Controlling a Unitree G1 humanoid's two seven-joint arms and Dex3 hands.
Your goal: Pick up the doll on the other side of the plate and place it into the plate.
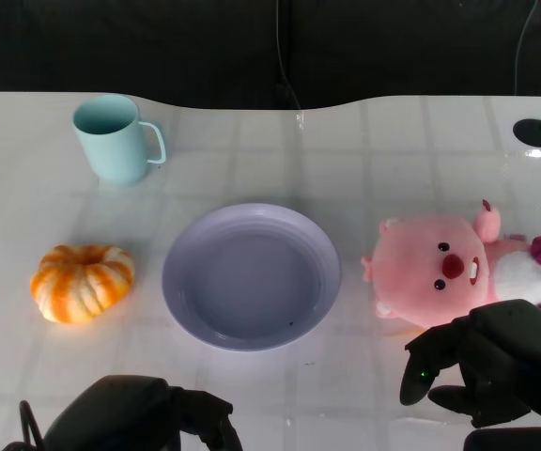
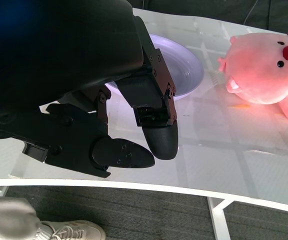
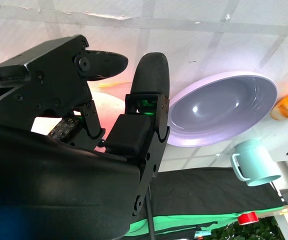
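Observation:
The pink plush doll (image 1: 440, 268) lies on the table to the right of the lilac plate (image 1: 252, 282), face up. My right hand (image 1: 486, 362) hovers just in front of the doll with its fingers closed and nothing in them, not touching it. My left hand (image 1: 144, 418) stays low at the near left edge and holds nothing. The left wrist view shows the left hand (image 2: 134, 115) above the table edge, with the plate (image 2: 184, 65) and the doll (image 2: 264, 65) beyond it. In the right wrist view the right hand (image 3: 119, 115) hides most of the doll, and the plate (image 3: 224, 107) lies beyond.
An orange-and-white toy pumpkin (image 1: 83, 282) sits left of the plate. A light blue mug (image 1: 113, 139) stands at the back left. The table's near edge runs close under both hands. A person's shoe (image 2: 69, 231) shows on the floor below the table.

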